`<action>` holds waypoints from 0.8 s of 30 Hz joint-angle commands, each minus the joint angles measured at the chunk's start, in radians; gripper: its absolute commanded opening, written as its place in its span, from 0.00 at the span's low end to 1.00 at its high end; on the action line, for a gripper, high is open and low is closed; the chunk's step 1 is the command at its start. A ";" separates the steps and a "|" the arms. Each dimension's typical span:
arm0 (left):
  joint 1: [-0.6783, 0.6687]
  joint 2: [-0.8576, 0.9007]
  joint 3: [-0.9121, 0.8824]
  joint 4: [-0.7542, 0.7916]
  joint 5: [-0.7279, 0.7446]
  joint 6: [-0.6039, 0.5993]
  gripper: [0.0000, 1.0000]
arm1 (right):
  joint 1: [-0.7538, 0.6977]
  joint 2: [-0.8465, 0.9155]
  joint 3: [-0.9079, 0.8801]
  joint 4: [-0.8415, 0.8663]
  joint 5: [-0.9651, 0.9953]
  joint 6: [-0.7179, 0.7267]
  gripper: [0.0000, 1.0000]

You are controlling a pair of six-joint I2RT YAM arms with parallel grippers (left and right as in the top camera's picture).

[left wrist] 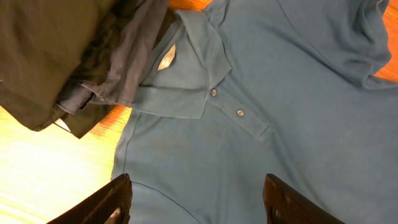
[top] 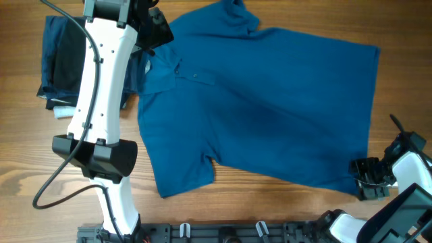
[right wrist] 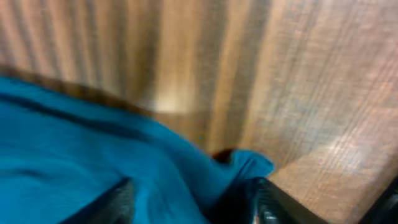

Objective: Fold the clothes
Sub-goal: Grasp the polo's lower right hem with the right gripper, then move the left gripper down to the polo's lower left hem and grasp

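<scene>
polo shirt (top: pixel 270 101) on table (top: pixel 20 169), garment pile (top: pixel 61 54) beside its collar (left wrist: pixel 186 93)

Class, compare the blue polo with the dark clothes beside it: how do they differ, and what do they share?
The polo is mid-blue; the dark clothes are navy and black. The polo lies spread out; the dark clothes sit folded in a pile. The polo covers far more table than the dark clothes. Both are cloth on wood.

The dark garments (top: pixel 64 57) crowd the polo shirt's (top: pixel 270 101) collar end; bare table (top: pixel 270 202) lies open beside its other edges.
</scene>
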 commanded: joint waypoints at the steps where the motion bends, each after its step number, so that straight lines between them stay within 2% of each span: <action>1: 0.004 0.004 0.000 0.002 0.005 0.005 0.67 | -0.004 0.062 -0.057 0.084 0.066 0.026 0.47; 4: 0.008 0.004 0.000 0.005 0.005 0.005 0.66 | -0.004 0.062 -0.056 0.127 0.063 -0.016 0.28; 7: 0.028 0.004 0.000 0.006 0.006 0.002 0.58 | -0.005 0.062 -0.041 0.145 0.068 -0.068 0.08; 8: 0.038 0.004 0.000 0.002 0.008 -0.005 0.56 | -0.004 0.062 -0.027 0.144 0.068 -0.081 0.04; 12: 0.081 0.003 0.000 -0.050 0.024 -0.004 0.47 | -0.004 0.062 0.039 0.129 0.051 -0.116 0.04; 14: 0.103 -0.007 -0.004 -0.089 0.095 0.016 0.43 | -0.004 0.062 0.053 0.127 0.017 -0.132 0.04; 18: 0.100 -0.087 -0.082 -0.089 0.140 0.023 0.44 | -0.003 0.062 0.053 0.127 -0.010 -0.134 0.05; 21: 0.099 -0.243 -0.287 -0.087 0.135 -0.005 0.44 | -0.003 0.062 0.053 0.128 -0.032 -0.134 0.07; 24: 0.099 -0.470 -0.598 -0.024 0.115 -0.062 0.47 | -0.003 0.062 0.053 0.130 -0.047 -0.134 0.07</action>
